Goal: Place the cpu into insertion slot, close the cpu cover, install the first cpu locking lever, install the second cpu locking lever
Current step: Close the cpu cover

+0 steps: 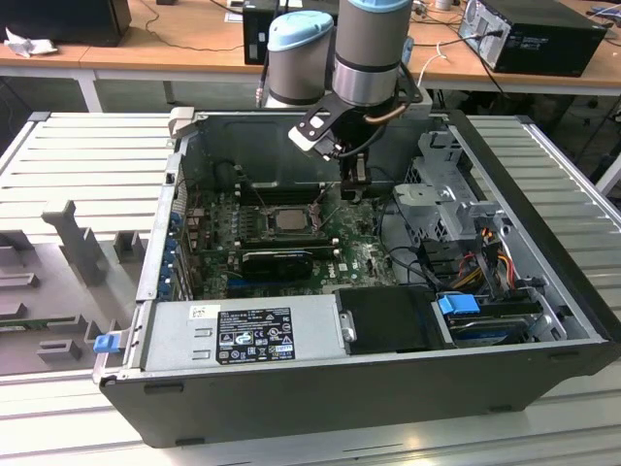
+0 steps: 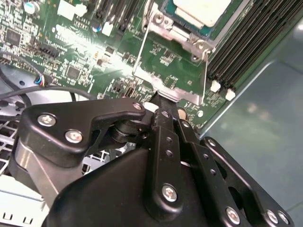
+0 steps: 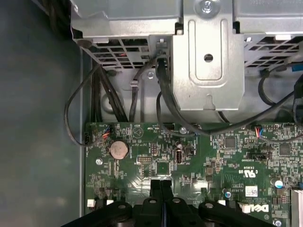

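A: What is the gripper [image 2: 163,105] doing?

B: Its two black fingers [image 2: 166,124] are pressed together. In the second wrist view their tips meet the small tab on the free edge of the cpu cover [image 2: 187,94], and they appear to pinch it.

A: So the cover is not down?

B: No. It is swung open, away from the socket, and bare green board shows through its square cut-out. Its hinged edge sits at the insertion slot [image 2: 196,27].

A: And the cpu?

B: The cpu [image 2: 201,8] lies flat in the insertion slot with its pale metal top uncovered. In the exterior view it shows as a light square [image 1: 288,219] on the motherboard [image 1: 359,257], with the gripper [image 1: 356,184] just to the exterior view's right of it.

A: What lies around the socket?

B: Long black memory slots [image 2: 246,42] run just beside it.

A: What does the first wrist view add?

B: The closed fingertips [image 3: 156,188] show almost no gap between them. Beyond them is more of the green board, with a round coin battery [image 3: 118,149] on it. Past the board's edge a grey metal drive bracket [image 3: 208,66] stands, with black cables [image 3: 163,99] looping down from under it to the board.

A: And further out?

B: The black computer case [image 1: 369,388] lies open on a ribbed grey table [image 1: 87,155]. A grey power supply [image 1: 243,330] sits along the case's near wall.
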Robot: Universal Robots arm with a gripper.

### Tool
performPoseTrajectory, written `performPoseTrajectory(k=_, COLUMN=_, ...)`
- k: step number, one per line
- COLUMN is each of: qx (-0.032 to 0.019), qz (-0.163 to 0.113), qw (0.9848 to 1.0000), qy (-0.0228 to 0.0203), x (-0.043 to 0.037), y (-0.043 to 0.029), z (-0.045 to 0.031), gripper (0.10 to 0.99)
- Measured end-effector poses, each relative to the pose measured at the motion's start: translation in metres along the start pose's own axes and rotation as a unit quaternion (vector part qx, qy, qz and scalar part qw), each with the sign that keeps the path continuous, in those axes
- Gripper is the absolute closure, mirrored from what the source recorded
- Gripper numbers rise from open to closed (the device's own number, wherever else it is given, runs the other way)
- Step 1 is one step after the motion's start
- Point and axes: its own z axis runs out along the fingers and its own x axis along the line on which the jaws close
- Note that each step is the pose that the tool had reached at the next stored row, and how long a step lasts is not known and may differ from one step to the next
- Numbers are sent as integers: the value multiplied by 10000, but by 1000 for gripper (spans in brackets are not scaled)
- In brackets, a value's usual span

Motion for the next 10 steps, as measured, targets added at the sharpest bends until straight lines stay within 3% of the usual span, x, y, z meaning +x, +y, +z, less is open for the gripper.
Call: performPoseTrajectory(k=10, qx=0, qz=0, qw=10000, qy=1, x=-1, y=-93, z=-4, gripper=980)
